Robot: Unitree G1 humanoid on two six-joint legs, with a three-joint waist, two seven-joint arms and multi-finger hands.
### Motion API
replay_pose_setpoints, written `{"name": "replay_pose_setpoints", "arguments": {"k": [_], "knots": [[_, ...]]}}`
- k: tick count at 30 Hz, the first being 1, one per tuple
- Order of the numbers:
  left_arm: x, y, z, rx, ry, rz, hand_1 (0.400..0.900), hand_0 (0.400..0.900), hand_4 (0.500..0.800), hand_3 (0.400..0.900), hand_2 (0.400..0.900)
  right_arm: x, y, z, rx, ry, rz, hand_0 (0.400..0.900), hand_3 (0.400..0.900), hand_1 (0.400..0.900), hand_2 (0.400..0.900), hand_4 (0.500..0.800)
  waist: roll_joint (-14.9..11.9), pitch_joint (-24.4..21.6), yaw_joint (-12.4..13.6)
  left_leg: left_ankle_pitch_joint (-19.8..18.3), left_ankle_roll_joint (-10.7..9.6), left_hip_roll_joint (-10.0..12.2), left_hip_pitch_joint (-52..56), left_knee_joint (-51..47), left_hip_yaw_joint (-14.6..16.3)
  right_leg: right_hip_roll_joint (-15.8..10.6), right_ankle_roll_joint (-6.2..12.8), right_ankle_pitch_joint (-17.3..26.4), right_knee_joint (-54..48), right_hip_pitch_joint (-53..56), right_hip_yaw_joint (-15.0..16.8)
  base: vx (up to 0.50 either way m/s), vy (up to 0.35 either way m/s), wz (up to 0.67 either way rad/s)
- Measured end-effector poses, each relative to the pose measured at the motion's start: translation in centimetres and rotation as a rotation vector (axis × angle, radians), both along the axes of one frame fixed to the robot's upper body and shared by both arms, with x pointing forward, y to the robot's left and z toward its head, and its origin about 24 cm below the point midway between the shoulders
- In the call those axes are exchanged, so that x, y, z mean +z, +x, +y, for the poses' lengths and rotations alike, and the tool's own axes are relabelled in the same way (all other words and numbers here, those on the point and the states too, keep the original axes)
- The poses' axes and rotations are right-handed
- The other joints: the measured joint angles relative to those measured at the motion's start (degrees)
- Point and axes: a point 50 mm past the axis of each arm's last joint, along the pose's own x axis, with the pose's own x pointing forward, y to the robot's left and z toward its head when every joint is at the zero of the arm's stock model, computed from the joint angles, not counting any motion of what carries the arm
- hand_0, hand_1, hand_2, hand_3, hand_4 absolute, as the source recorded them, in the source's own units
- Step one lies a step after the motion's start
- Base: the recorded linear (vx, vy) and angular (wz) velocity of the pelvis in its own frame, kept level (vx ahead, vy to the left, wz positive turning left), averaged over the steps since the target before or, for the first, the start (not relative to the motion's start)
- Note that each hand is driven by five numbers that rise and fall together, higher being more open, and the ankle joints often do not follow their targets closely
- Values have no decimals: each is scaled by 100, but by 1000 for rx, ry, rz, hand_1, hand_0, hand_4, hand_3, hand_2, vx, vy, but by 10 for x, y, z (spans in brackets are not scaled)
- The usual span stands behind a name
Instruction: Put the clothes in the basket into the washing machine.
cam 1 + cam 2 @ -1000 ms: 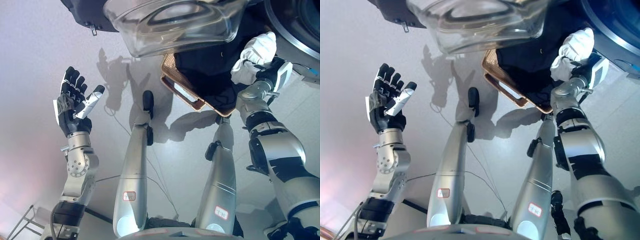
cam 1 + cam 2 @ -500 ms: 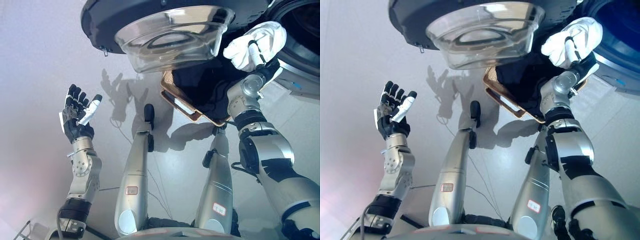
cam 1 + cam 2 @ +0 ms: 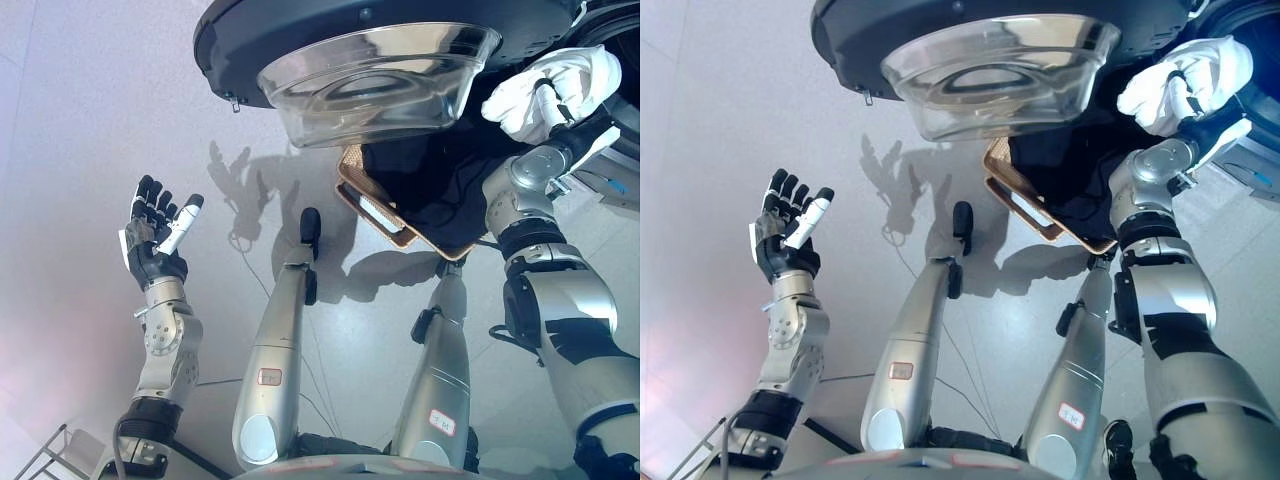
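Note:
My right hand (image 3: 560, 100) is raised at the upper right and is shut on a white garment (image 3: 552, 85), held up beside the washing machine's opening (image 3: 622, 40). The machine's door (image 3: 370, 45) stands open above, with its clear glass bowl (image 3: 375, 70) facing down. Under it a brown basket (image 3: 385, 215) sits on the floor with dark clothes (image 3: 430, 175) piled in it. My left hand (image 3: 155, 230) is open and empty, held up at the left, far from the basket.
The grey floor (image 3: 90, 110) spreads to the left and front. A metal frame (image 3: 40, 462) shows at the lower left corner.
My right hand has lifted the white garment up and to the right, from above the basket toward the machine's opening. The camera has tilted up, bringing more of the door into view.

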Motion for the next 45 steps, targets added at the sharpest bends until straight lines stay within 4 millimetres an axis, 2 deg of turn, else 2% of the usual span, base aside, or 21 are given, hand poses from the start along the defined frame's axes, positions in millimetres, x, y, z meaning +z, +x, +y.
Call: {"name": "replay_pose_setpoints", "arguments": {"k": [4,8,12,14,19,21,23,24,25,28,30,38,41,44,45], "knots": [[0,0,0,1,0,0,900,900,800,900,900,6,-2,-7,-18,-96,38,400,400,400,400,500,4,1,-29,59,15,-31,0,-115,10,-24,38,-38,-92,-5,-1,13,-32,-5],[1,1,0,2,-1,-3,900,900,800,900,900,10,-1,-3,-6,-167,54,400,400,400,400,500,20,9,-141,122,-19,-30,5,-202,11,-8,-9,16,-162,-4,15,5,-25,-5],[2,7,-2,3,-10,-7,900,900,800,900,900,6,-2,2,20,-185,38,400,400,400,400,500,49,25,-140,126,-31,-18,127,-253,80,-11,63,130,-159,13,39,-7,-12,-14],[-1,9,-3,9,-16,1,900,900,800,900,900,1,-1,7,37,-183,44,400,400,400,400,500,57,28,-154,120,-36,1,216,-252,130,-10,62,131,-109,35,42,-15,-23,-12],[-15,13,3,41,-12,73,900,900,800,900,900,-17,8,43,136,-135,47,400,400,400,400,500,57,28,-352,34,-39,58,532,-149,157,36,28,105,19,260,42,-23,-18,-8],[-19,12,4,49,-11,89,900,900,800,900,900,-22,9,51,155,-115,48,400,400,400,400,500,57,28,-406,26,-29,52,628,-147,159,32,20,30,8,344,46,-35,17,-18],[-20,11,6,62,-14,97,900,900,800,900,900,-22,10,55,162,-112,47,400,400,400,400,500,58,28,-425,38,-12,60,653,-171,170,39,178,-156,-92,384,39,-41,14,-23],[-21,11,6,68,-15,99,900,900,800,900,900,-23,10,56,162,-112,46,400,400,400,400,500,60,27,-393,38,-8,170,649,-202,231,81,93,-238,78,291,42,-40,3,-19],[-20,11,8,76,-16,99,900,900,800,900,900,-24,9,56,156,-100,41,400,400,400,400,500,60,27,-391,35,-16,169,646,-177,292,143,26,-166,344,185,83,-37,8,-17],[-26,7,9,92,-22,122,900,900,800,900,900,-22,8,57,143,-116,29,400,400,400,400,500,58,26,-460,32,-15,151,674,-187,363,156,40,-119,136,222,248,-16,4,-5],[-27,7,8,92,-24,124,900,900,800,900,900,-21,5,50,94,-98,23,400,400,400,400,500,58,26,-502,-10,-5,140,712,-159,431,146,-47,-47,114,229,353,-5,-5,3],[-25,8,9,100,-31,114,900,900,800,900,900,-12,-8,15,-104,-33,-14,400,400,400,400,500,75,34,-472,-29,-17,136,976,-247,431,132,-30,-12,130,423,328,23,-20,6],[-24,7,14,116,-27,109,900,900,800,900,900,-5,-17,-10,-173,-54,-21,400,400,400,400,500,95,25,-450,-44,7,108,1115,-277,431,114,-54,-66,124,541,328,26,-18,-3],[-24,3,19,134,-22,111,900,900,800,900,900,16,-31,-42,-256,-111,-54,400,400,400,400,500,107,26,-450,-7,46,62,1099,-356,427,64,118,-242,89,508,320,13,-10,-7],[-24,3,20,132,-22,110,900,900,800,900,900,24,-38,-56,-293,-147,-53,400,400,400,400,500,119,27,-455,19,50,99,1080,-408,441,65,94,-244,208,432,320,0,0,0]]}}
